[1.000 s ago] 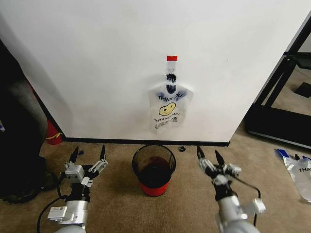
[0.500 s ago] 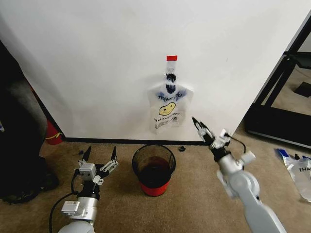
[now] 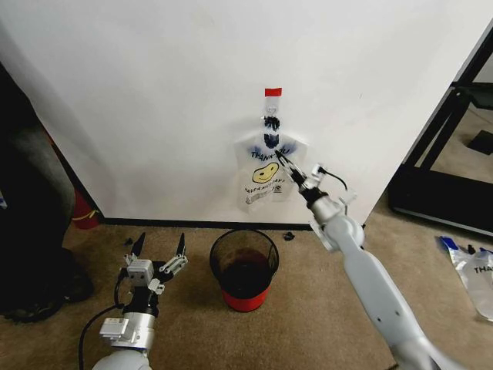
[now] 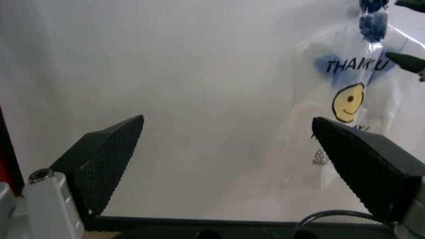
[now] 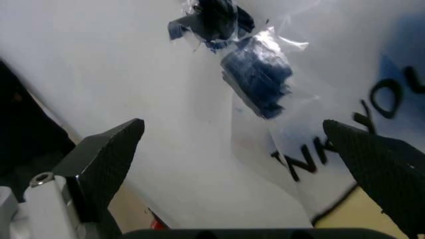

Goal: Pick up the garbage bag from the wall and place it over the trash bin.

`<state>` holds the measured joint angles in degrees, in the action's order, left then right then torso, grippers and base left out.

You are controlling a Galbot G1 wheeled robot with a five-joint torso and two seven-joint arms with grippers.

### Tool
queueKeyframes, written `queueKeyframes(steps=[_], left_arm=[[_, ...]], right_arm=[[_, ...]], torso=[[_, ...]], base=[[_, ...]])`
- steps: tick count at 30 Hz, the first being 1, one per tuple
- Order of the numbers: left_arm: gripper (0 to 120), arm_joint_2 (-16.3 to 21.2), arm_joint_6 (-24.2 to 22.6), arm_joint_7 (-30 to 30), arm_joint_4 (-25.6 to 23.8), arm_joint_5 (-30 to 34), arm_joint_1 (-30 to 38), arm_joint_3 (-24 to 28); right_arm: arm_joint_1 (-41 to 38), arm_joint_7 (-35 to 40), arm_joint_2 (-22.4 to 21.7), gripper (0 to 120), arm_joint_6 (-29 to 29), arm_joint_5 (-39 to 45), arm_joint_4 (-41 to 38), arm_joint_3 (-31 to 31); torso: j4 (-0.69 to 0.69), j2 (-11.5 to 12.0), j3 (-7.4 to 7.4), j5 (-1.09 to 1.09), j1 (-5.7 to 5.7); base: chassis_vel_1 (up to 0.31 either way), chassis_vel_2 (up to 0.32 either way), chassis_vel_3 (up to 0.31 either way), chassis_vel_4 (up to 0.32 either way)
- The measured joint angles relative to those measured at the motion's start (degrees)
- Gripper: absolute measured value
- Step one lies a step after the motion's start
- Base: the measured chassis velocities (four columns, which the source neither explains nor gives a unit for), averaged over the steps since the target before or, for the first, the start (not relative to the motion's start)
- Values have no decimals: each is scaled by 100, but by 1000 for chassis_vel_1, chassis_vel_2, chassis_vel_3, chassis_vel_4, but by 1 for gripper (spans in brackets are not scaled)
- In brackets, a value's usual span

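Pincer [image 3: 282,162] outstretched at garbage bag [image 3: 266,176]

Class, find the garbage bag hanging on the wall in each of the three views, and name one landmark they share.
Head view: garbage bag centre, above the trash bin.
Left wrist view: far side of frame.
Right wrist view: close up, its blue handles.
Shared landmark: the white wall.

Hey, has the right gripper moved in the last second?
Yes. The right gripper rose from beside the trash bin to the garbage bag on the wall.
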<state>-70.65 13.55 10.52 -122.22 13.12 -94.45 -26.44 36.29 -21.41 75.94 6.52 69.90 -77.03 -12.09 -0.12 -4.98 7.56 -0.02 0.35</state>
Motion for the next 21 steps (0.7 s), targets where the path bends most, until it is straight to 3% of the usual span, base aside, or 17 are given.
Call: queueKeyframes(steps=[8, 21], left_arm=[[99, 4, -2, 4, 20, 15, 15, -8], [99, 50, -39, 14, 21, 33, 95, 11]], right_arm=[[-236, 17, 308, 100, 65, 53, 382, -189], [-274, -15, 449, 100, 99, 81, 276, -78]], torso=[[-1, 0, 1, 2, 0], [0, -1, 0, 1, -1]], base=[[0, 0, 0, 0], [0, 0, 0, 0]])
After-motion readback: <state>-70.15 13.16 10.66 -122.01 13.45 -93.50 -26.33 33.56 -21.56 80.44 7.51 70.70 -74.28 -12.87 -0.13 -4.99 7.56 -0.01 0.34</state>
